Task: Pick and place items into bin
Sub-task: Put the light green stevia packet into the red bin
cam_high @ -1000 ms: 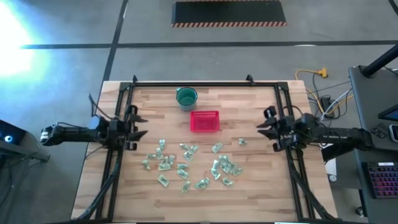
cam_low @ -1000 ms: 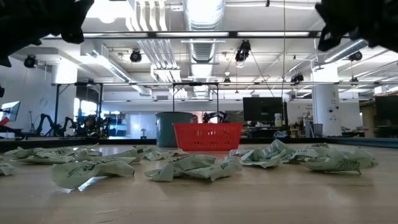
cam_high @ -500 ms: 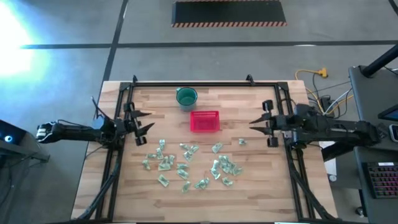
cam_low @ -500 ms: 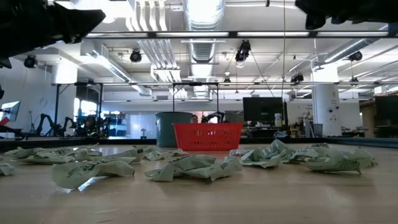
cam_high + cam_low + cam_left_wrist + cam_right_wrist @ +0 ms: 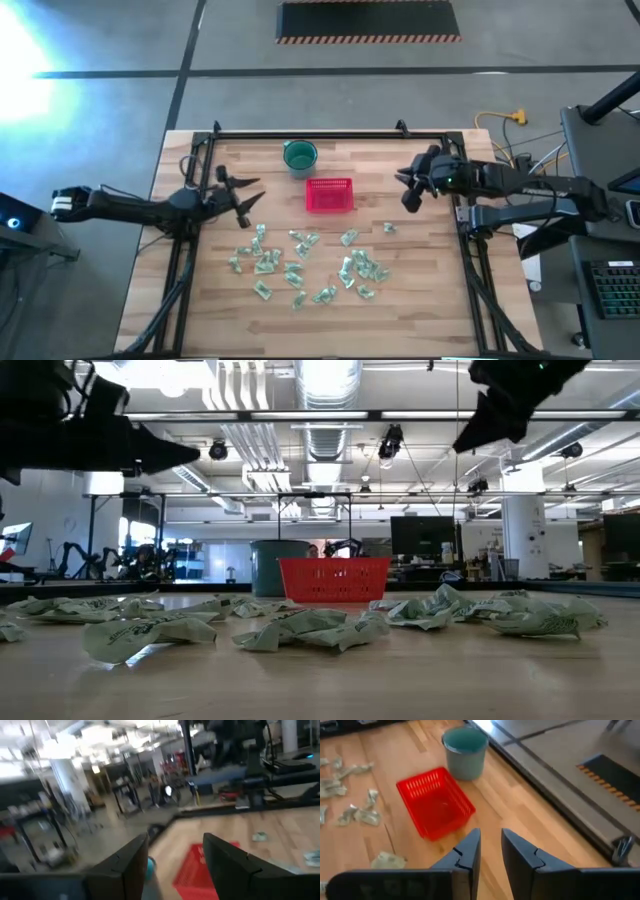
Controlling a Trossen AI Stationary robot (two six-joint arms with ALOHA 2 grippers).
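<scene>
Several small pale green-and-white wrapped items (image 5: 300, 265) (image 5: 300, 628) lie scattered on the wooden table's near half. The red mesh bin (image 5: 329, 195) (image 5: 435, 800) (image 5: 333, 578) stands on the table beyond them and holds nothing I can see. My left gripper (image 5: 250, 200) (image 5: 175, 837) hovers open to the bin's left, pointing about level toward it. My right gripper (image 5: 403, 190) (image 5: 491, 832) hangs above the table to the bin's right, tipped down, its fingers a narrow gap apart with nothing between them.
A round dark green cup (image 5: 299, 155) (image 5: 465, 750) stands just beyond the bin's far left corner. A black frame rail (image 5: 330, 135) runs along the table's far edge and down both sides. Bare wood lies between the bin and each gripper.
My left gripper has reached in from the table's left side toward the bin, sinking a little and levelling out. My right gripper has sunk a little, swung toward the bin from the right, and tipped from level to slanting down. Nothing on the table has moved.
</scene>
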